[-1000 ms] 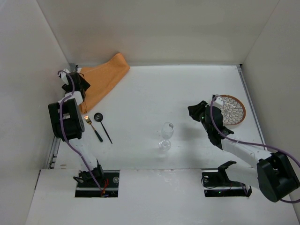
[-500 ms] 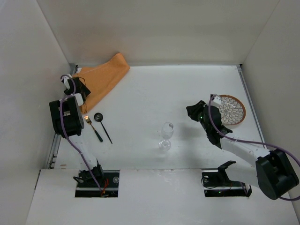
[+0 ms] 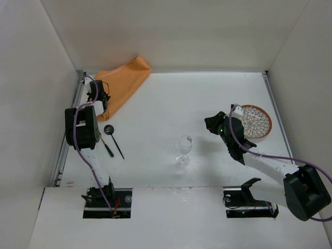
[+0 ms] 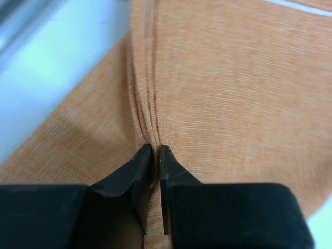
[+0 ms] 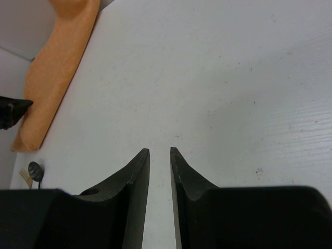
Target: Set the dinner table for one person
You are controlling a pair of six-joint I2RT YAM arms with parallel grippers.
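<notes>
An orange cloth point(image 3: 126, 80) lies bunched at the far left corner of the dinner table point(image 3: 207, 98). My left gripper point(image 3: 102, 97) is shut on a raised fold of this cloth point(image 4: 218, 78), its fingertips point(image 4: 146, 155) pinching the ridge. A clear wine glass point(image 3: 183, 150) stands upright mid-table. A patterned plate with a brown rim point(image 3: 257, 121) lies at the right. My right gripper point(image 3: 209, 124) hovers left of the plate, jaws a narrow gap apart over bare table point(image 5: 218, 62), holding nothing.
A black-headed spoon point(image 3: 109, 129) and a black-handled utensil point(image 3: 108, 151) lie near the left arm. Metal rails run along the table's left side point(image 3: 78, 98) and right side point(image 3: 272, 98). White walls enclose the table on three sides.
My left gripper has closed on the cloth and shifted right and farther back, dragging the cloth a little to the right. The right arm has edged slightly left.
</notes>
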